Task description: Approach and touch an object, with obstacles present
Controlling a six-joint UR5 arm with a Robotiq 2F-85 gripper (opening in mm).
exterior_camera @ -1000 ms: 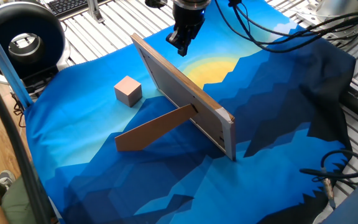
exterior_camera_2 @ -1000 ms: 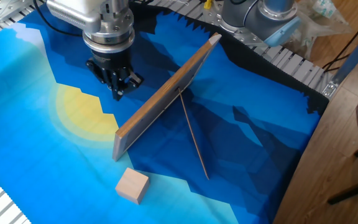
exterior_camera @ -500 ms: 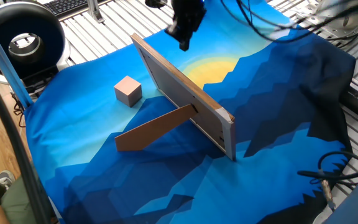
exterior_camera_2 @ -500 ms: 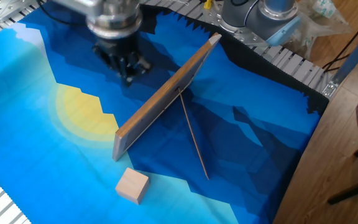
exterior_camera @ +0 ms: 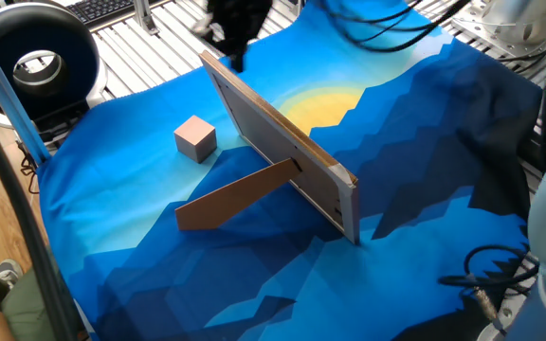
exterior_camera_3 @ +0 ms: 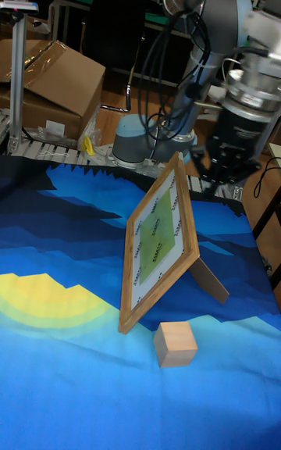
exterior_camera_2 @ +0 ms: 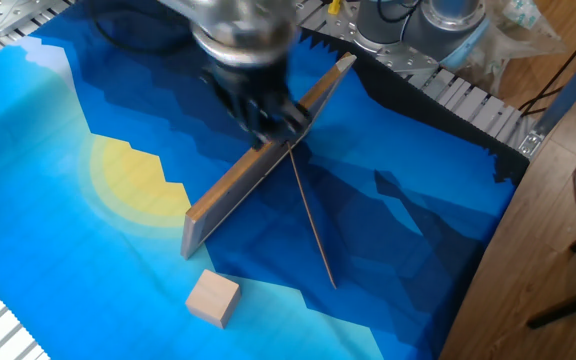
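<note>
The object, a small pale wooden cube (exterior_camera: 195, 137) (exterior_camera_2: 213, 298) (exterior_camera_3: 174, 343), rests on the blue cloth on one side of the obstacles. These are a light-wood board (exterior_camera: 282, 142) (exterior_camera_2: 258, 165) (exterior_camera_3: 160, 239) standing on its long edge, propped by a brown strip (exterior_camera: 235, 194) (exterior_camera_2: 311, 225) (exterior_camera_3: 211, 274). My gripper (exterior_camera: 233, 62) (exterior_camera_2: 273, 125) (exterior_camera_3: 226, 175) is motion-blurred above the board's far end, well away from the cube. Its fingers look shut with nothing between them.
The blue and yellow cloth (exterior_camera: 415, 189) covers the table. A black round device (exterior_camera: 36, 62) and a keyboard (exterior_camera: 102, 8) lie past the far left corner. Cables (exterior_camera: 500, 275) trail at the right edge. A cardboard box (exterior_camera_3: 55, 91) stands behind the table.
</note>
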